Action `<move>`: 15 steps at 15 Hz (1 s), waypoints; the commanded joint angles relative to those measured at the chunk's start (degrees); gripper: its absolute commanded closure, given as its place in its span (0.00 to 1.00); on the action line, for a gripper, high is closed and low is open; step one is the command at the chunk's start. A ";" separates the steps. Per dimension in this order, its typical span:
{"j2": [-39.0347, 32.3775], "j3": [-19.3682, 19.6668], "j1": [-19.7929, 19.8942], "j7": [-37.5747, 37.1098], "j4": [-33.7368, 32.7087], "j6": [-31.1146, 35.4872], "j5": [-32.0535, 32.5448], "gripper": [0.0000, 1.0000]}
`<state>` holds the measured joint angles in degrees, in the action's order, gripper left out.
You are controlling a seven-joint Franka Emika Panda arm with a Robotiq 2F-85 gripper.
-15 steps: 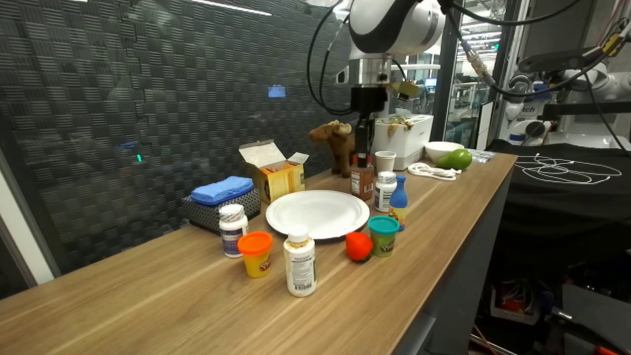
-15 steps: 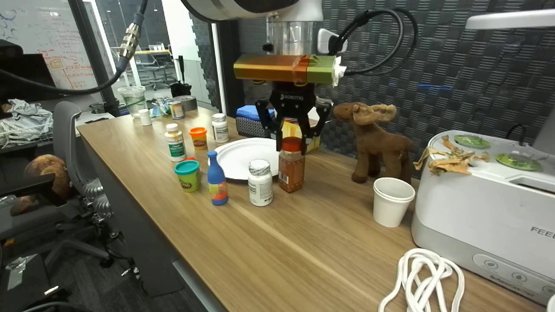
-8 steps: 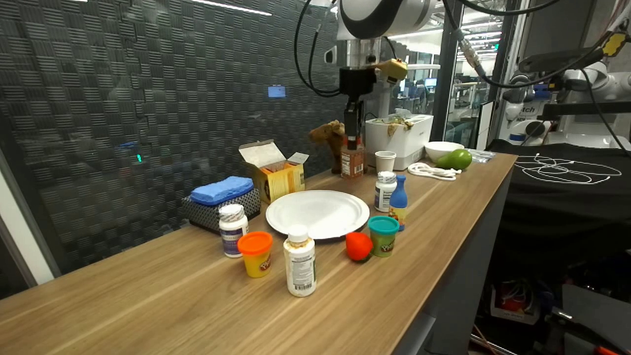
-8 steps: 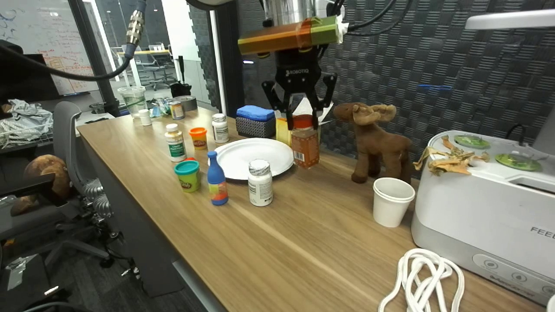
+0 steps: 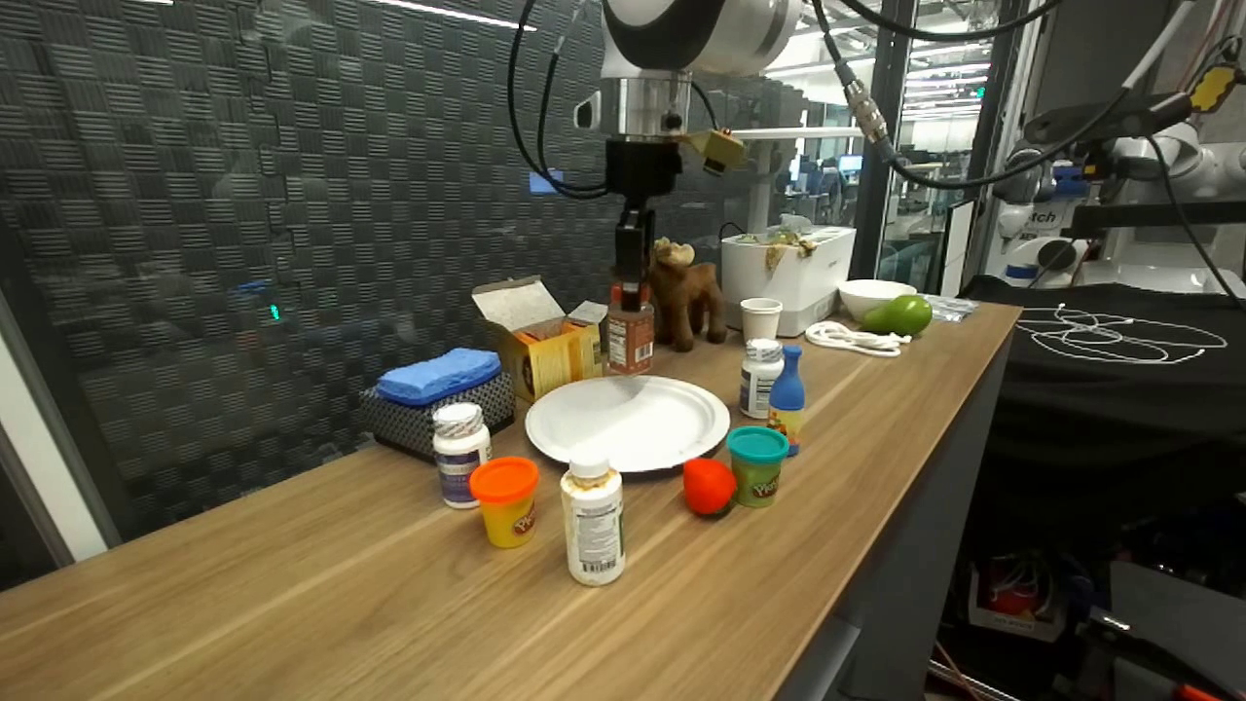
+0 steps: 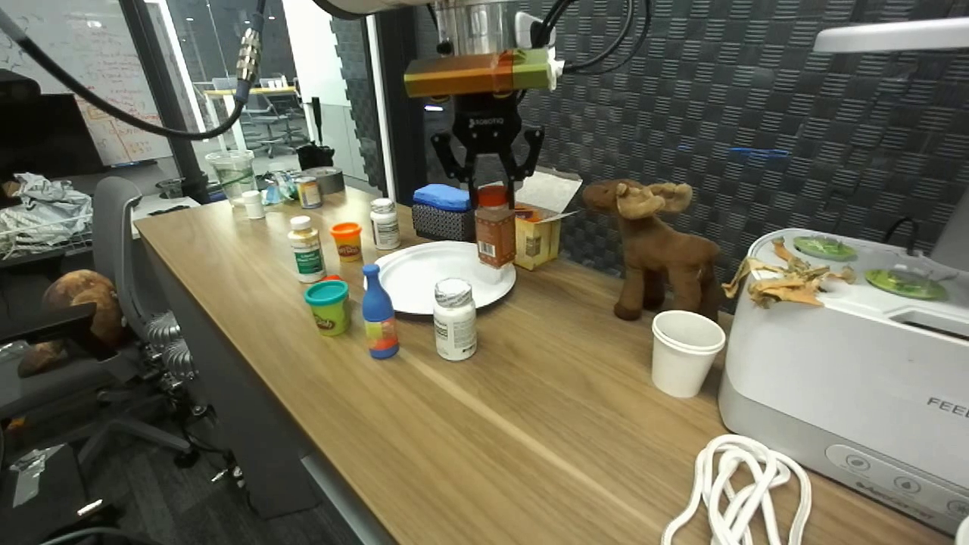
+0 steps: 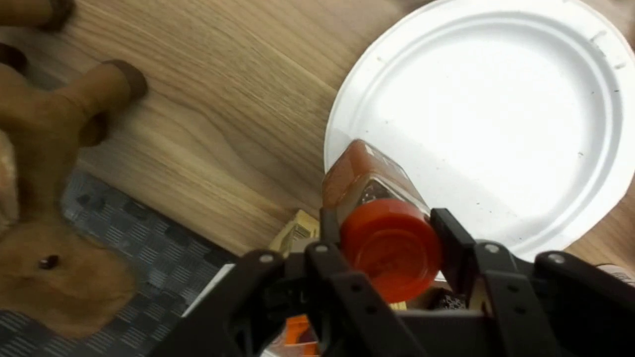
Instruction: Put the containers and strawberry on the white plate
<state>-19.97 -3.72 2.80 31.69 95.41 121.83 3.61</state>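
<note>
Your hand (image 6: 492, 198) is part-closed, gripping the red-capped btl (image 6: 496, 238) just over the rim of the white plate (image 7: 496, 109). You've rm twd plate ctr; strawberry (image 5: 709, 486) sits off the opp. edge.

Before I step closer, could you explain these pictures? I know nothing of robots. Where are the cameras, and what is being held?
The machine is a robot arm, ending in black jaws that pinch like finger and thumb. Two of the views come from cameras standing apart from the arm, in different places; the third comes from a camera on its wrist, so the jaws and what they grip fill the foreground. They are closed on a red-capped brown bottle, which looks held above the edge of the white plate. Around the plate, on the wood-grained table, are three white bottles, an orange-lidded tub, a teal-lidded tub, a blue bottle and a red strawberry. A toy moose and an open box are there too.
</note>
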 commanded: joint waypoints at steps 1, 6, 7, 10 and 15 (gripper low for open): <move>-4.30 -1.93 0.14 3.47 -5.68 -2.74 -2.95 0.76; -8.18 -3.72 0.28 5.80 -9.93 -5.48 -4.79 0.76; -8.73 -3.93 0.27 6.24 -10.52 -6.12 -5.08 0.76; -10.00 -3.92 -0.07 6.92 -12.08 -8.01 -4.41 0.76; -9.33 -3.47 -0.35 7.80 -12.98 -10.39 -3.42 0.12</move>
<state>-29.10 -7.31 2.72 38.19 85.12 113.90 0.12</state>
